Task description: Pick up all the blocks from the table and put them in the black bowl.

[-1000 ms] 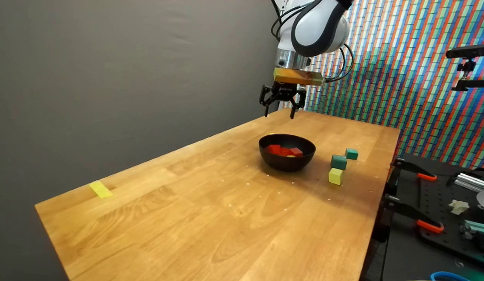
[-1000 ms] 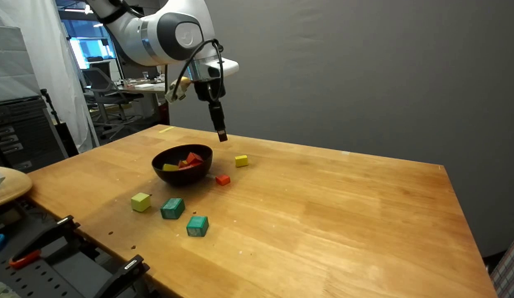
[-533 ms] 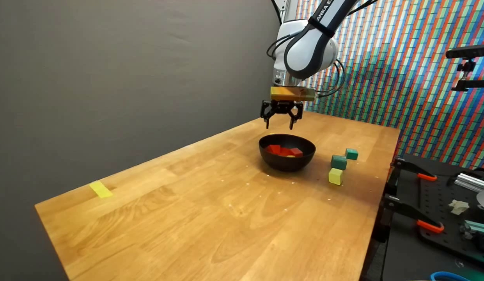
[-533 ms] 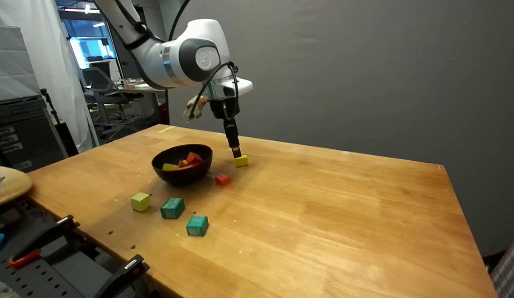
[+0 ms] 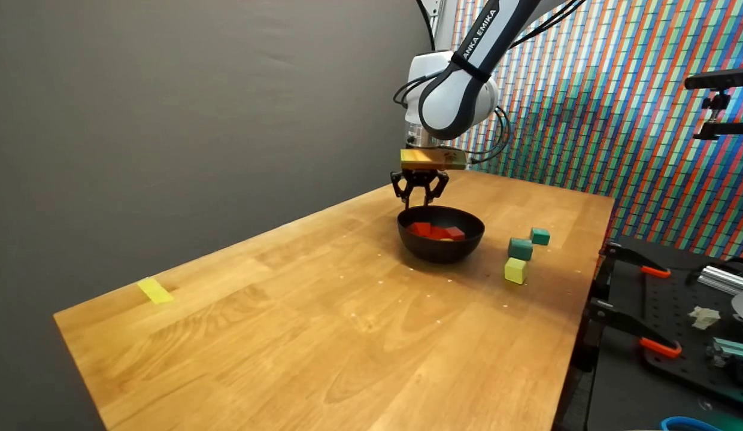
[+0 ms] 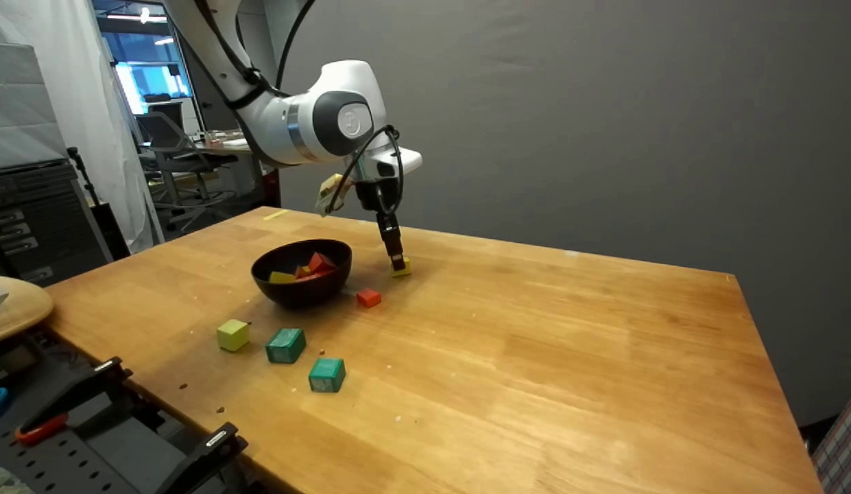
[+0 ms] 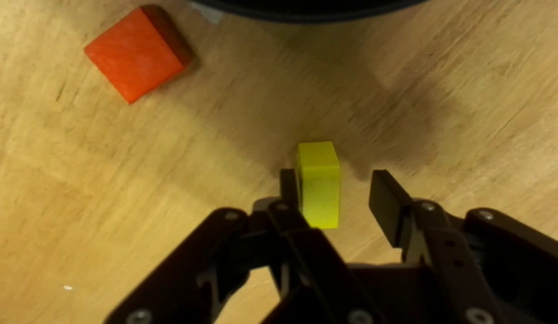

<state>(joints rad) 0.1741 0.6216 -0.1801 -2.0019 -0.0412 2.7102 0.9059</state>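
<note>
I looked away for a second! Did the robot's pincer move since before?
Yes. In an exterior view, the pincer has moved down and toward the right of the picture, judged against the black bowl, which has stayed put.

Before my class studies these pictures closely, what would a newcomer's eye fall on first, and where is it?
Probably the multicoloured backdrop beyond the far end of the table, in an exterior view. Next, perhaps, the black bowl on the table, with red and yellow blocks inside. In the wrist view, the yellow block likely draws the eye, between the open jaws of the gripper.
</note>
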